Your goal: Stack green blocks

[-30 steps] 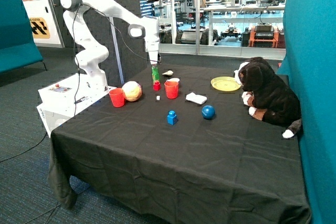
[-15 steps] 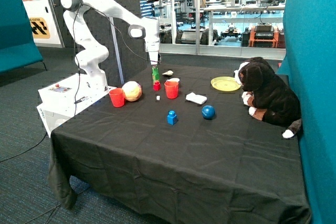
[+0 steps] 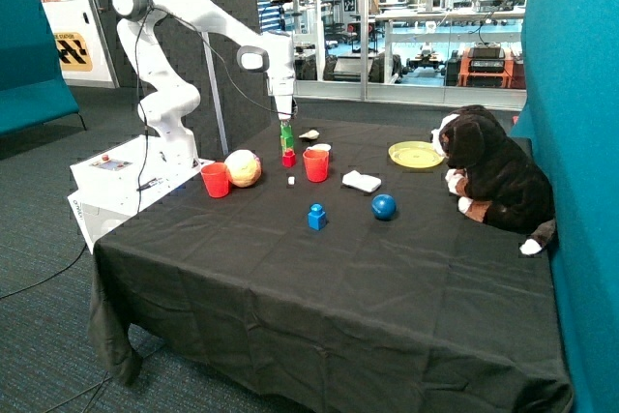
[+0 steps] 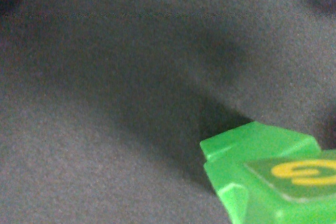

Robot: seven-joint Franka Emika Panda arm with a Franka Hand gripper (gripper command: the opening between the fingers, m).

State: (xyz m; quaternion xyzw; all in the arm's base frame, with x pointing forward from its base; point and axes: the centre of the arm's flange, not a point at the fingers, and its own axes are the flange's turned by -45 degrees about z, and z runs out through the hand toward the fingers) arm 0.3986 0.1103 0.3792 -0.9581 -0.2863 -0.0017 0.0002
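2 views show the scene: the outside one takes in the white arm (image 3: pixel 184 41) reaching down over a table draped in a black cloth (image 3: pixel 338 268), and the wrist one looks almost straight at that cloth. The gripper (image 3: pixel 284 115) hangs directly above the green blocks (image 3: pixel 286 137), which stand as a narrow upright green column on a small red block (image 3: pixel 288 158); how many green pieces make up the column cannot be told from this distance. Whether the gripper touches the column's top cannot be told either, but it is set open, not clenched. In the wrist view a green block (image 4: pixel 268 177) with a yellow mark on its face fills one corner, close to the camera, with dark cloth and a shadow behind it. Around the column stand 2 red cups, one (image 3: pixel 316 164) just beside it and another (image 3: pixel 215 180) nearer the table's edge, with a pale ball (image 3: pixel 243 168) between them. Further forward lie a blue block (image 3: pixel 316 217) and a blue ball (image 3: pixel 384 206). A yellow plate (image 3: pixel 415 154) and a plush dog (image 3: pixel 493 173) sit at the far side.
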